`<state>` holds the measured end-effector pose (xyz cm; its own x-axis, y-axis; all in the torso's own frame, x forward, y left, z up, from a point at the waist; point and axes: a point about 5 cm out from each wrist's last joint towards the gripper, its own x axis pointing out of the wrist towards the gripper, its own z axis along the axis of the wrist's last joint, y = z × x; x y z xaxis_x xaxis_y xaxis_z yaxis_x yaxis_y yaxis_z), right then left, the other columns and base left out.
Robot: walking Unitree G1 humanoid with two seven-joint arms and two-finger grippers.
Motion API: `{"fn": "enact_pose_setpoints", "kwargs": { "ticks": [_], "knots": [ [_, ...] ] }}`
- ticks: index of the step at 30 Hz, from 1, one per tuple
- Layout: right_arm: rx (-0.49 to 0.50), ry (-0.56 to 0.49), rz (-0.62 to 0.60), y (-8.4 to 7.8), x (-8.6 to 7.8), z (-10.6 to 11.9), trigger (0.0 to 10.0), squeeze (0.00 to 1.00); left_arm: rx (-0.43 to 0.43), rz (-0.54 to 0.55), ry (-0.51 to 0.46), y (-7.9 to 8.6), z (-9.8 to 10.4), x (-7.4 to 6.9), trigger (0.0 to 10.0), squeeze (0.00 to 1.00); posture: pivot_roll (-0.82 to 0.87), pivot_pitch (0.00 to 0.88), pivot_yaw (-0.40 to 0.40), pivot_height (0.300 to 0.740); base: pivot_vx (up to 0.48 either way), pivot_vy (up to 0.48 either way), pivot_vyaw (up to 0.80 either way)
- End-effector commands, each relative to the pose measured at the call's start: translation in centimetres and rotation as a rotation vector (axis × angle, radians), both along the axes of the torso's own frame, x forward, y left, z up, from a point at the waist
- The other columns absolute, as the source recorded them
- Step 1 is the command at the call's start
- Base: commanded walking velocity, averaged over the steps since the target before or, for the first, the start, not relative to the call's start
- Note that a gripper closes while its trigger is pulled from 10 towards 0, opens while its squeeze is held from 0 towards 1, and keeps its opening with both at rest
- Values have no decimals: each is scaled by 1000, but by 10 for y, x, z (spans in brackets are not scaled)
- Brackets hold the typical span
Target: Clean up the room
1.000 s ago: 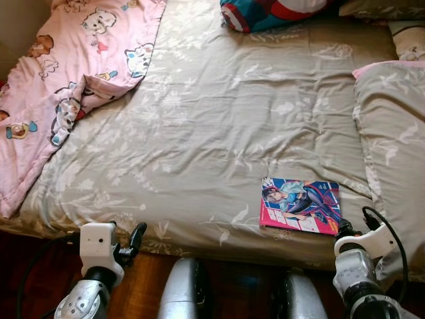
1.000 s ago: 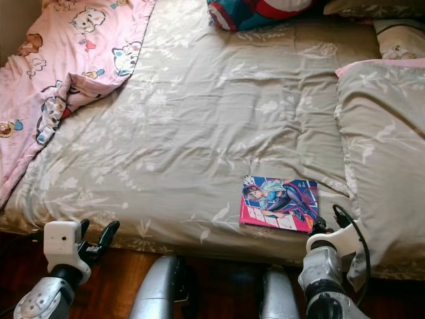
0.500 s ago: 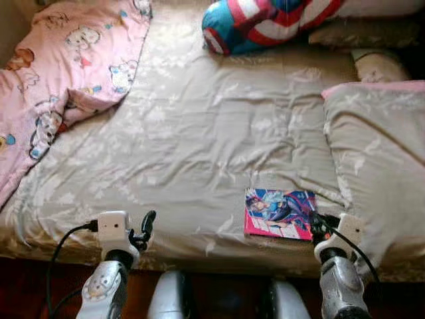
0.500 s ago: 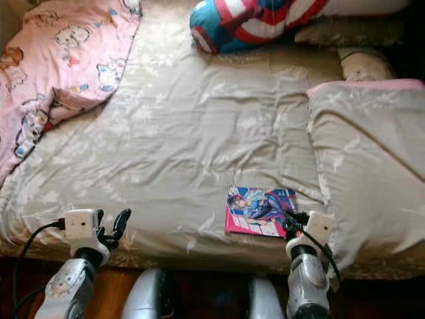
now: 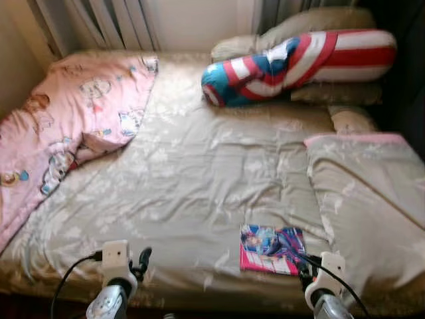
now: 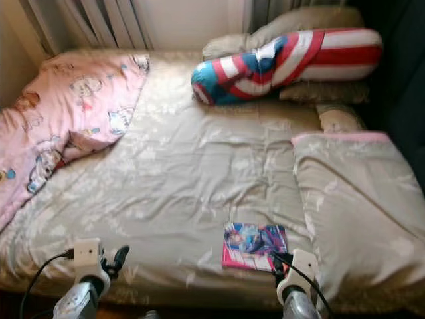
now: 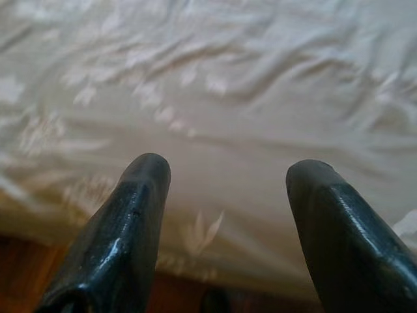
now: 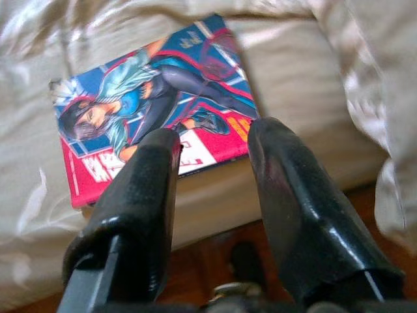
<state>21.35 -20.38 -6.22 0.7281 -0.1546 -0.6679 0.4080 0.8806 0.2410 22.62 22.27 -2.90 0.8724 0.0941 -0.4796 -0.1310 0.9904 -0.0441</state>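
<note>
A bed (image 5: 199,166) covered by a beige floral sheet is seen from its near edge. A book (image 5: 273,240) with a blue, pink and red comic cover is laid flat on the sheet close to the near edge, right of centre, just beside a folded beige quilt (image 5: 368,206) with a pink border. The right tool (image 8: 212,140) is held just past the book's near-right corner, over the bed edge; its two black fingers (image 8: 146,189) are spread apart, nothing is gripped. In the right wrist view the fingertips are lined up with the book's near edge, the book (image 8: 153,107) lying just ahead of them; whether it is touched cannot be told. In the left eye view the right tool (image 5: 311,269) is seen at the bottom, a black cable looping from its white wrist housing.

The left tool (image 7: 225,176) is held over the near edge on the robot's left, well apart from the book; its fingers are spread wide over bare sheet, nothing between them. Wood floor is visible below the mattress edge in both wrist views.

A pink cartoon blanket (image 5: 60,133) is bunched at the far left. A long red, white and blue striped pillow (image 5: 299,63) is laid across the head of the bed, beige pillows behind it. Curtains (image 5: 99,23) are hung beyond the bed.
</note>
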Motion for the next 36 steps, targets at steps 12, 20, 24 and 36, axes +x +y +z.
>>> {"fn": "enact_pose_setpoints", "kwargs": {
  "ticks": [12, 20, 24, 36],
  "knots": [
    [-77, 218, 106, -1, -42, -24, 10000, 0, 54, 1, 259, 7, -35, -32, 10000, 0, -19, 0, 9, 740, 0, 0, 0],
    [-88, 244, 124, 1, -52, -28, 10000, 0, 139, 48, 175, 34, -25, -36, 10000, 0, -20, 0, 19, 740, 0, 0, 0],
    [-92, 258, 136, 1, -57, -30, 10000, 0, 188, -32, 213, 43, -29, -50, 10000, 0, -19, 0, 22, 740, 0, 0, 0],
    [-119, 272, 198, 0, -59, -31, 10000, 0, 92, -241, 434, 6, -59, -85, 10000, 0, -32, 0, -12, 740, 0, 0, 0]
  ]
}}
